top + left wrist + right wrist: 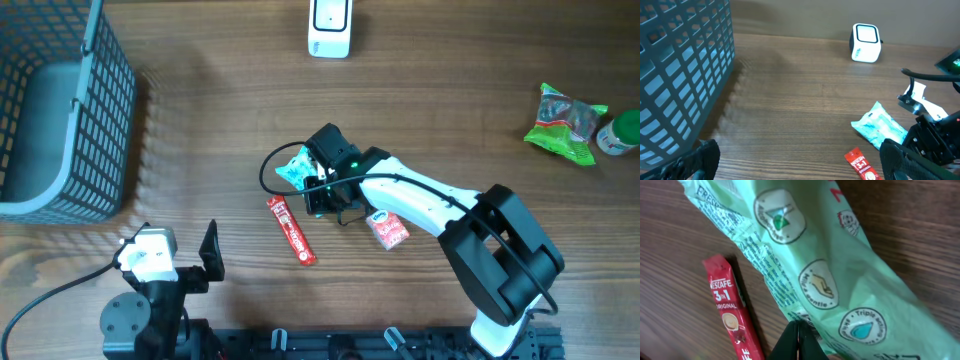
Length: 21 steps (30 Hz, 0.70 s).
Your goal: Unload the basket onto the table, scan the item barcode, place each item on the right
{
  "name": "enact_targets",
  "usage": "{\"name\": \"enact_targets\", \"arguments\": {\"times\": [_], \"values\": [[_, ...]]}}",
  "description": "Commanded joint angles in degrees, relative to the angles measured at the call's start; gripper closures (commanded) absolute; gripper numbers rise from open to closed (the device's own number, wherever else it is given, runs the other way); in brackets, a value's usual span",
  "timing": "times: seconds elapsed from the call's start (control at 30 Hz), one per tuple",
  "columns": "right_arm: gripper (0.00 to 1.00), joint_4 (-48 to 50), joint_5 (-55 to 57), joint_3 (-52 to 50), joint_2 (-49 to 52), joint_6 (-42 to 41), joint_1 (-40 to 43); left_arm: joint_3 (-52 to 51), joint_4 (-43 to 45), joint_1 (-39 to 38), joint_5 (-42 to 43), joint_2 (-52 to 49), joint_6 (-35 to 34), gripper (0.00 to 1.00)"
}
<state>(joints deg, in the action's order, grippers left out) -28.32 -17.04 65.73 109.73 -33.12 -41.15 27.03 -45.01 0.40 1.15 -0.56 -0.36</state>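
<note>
A pale green wipes packet (296,168) lies on the wooden table near the middle; it also shows in the left wrist view (879,131) and fills the right wrist view (840,270). My right gripper (313,182) is down at its near edge, and its black fingertips (799,340) are shut together, pinching that edge. The white barcode scanner (330,28) stands at the far edge of the table (865,43). My left gripper (175,250) hovers high at the front left, open with nothing between its fingers (800,167).
A red Nescafe stick (291,231) lies just beside the packet (732,315). A small red and white sachet (388,229) sits under the right arm. A grey mesh basket (60,110) stands at the far left. A green snack bag (566,122) and a green-capped bottle (620,132) rest at the right.
</note>
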Motion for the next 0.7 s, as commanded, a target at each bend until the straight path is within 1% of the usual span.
{"name": "enact_targets", "arguments": {"times": [0.0,0.1,0.2,0.3,0.43,0.57,0.67], "values": [[0.96,-0.4,-3.3,1.5,1.4,3.2,-0.1,-0.5,0.1,-0.3,-0.6,0.3,-0.5,0.00],[0.96,-1.5,-0.8,3.4,-1.5,3.2,-0.1,-0.5,0.1,-0.3,-0.6,0.3,-0.5,0.00],[0.96,-1.2,4.1,4.1,-5.6,3.0,-0.1,-0.5,0.1,-0.3,-0.6,0.3,-0.5,0.00],[0.96,-1.8,8.4,4.1,-6.6,2.9,-0.1,-0.5,0.1,-0.3,-0.6,0.3,-0.5,0.00],[0.96,-2.1,10.4,4.0,-3.7,2.9,0.0,-0.5,0.1,-0.3,-0.6,0.3,-0.5,0.00],[0.96,-3.6,10.3,4.0,0.9,0.0,0.4,-0.5,0.1,-0.3,-0.6,0.3,-0.5,0.00],[0.96,-5.8,7.4,4.0,3.9,-0.5,0.4,-0.5,0.1,-0.3,-0.6,0.3,-0.5,0.00]]}}
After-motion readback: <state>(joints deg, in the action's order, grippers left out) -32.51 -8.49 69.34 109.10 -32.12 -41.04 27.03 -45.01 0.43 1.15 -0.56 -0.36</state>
